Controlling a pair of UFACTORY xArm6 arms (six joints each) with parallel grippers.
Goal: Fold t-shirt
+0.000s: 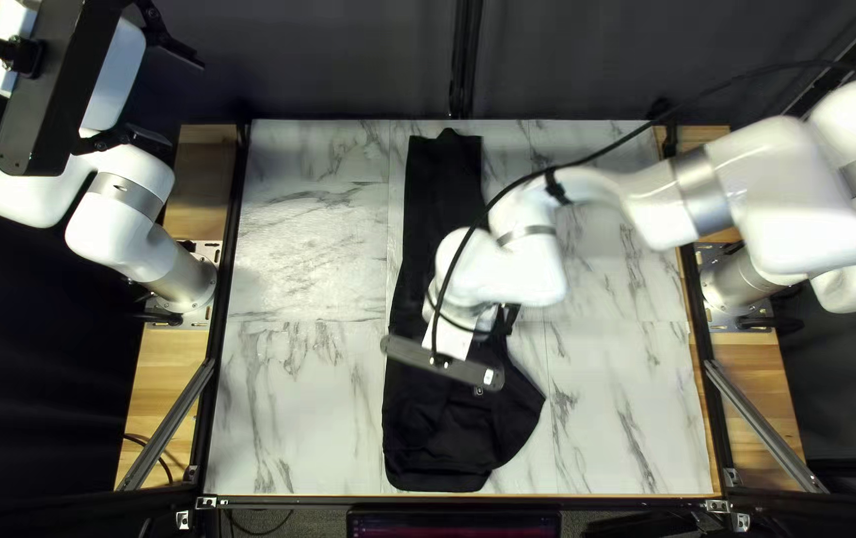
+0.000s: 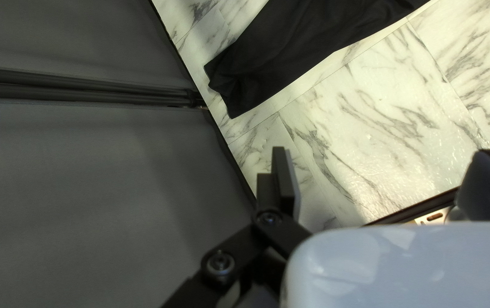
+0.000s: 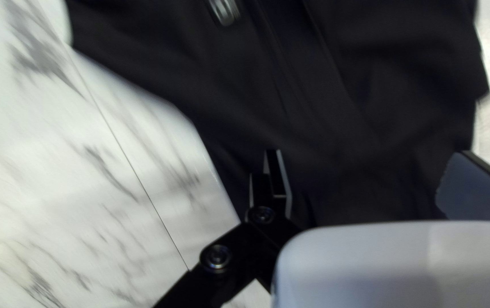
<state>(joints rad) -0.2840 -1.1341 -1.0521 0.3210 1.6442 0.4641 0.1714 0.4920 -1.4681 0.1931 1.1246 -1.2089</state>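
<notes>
Item one, black t-shirt (image 1: pixel 426 408): lying lengthwise on the marble-patterned bench (image 1: pixel 308 249), about midway between the two arm bases. A long narrow part is reaching toward the far edge; the broader, creased part is spreading near the near edge, bulging toward the right of the top left view. It is bearing a small pale emblem (image 3: pixel 224 11).

Item two, right end effector (image 1: pixel 463 334): hanging over the middle of the garment. In its wrist view, the right end effector (image 3: pixel 369 171) is holding nothing, its fingers standing wide apart with black cloth showing between and ahead of them; whether they are touching it, cannot tell.

Item three, left end effector (image 1: pixel 181 102): hanging raised at the far left of the top left view. In its wrist view, the left end effector (image 2: pixel 383 151) is gaping wide and gripping nothing; the garment's narrow end is lying ahead, well apart.

Item four, dark curtain (image 1: pixel 328 60): hanging behind the bench.

Item five, black cable (image 1: pixel 587 159): trailing along the right arm (image 1: pixel 777 189).
</notes>
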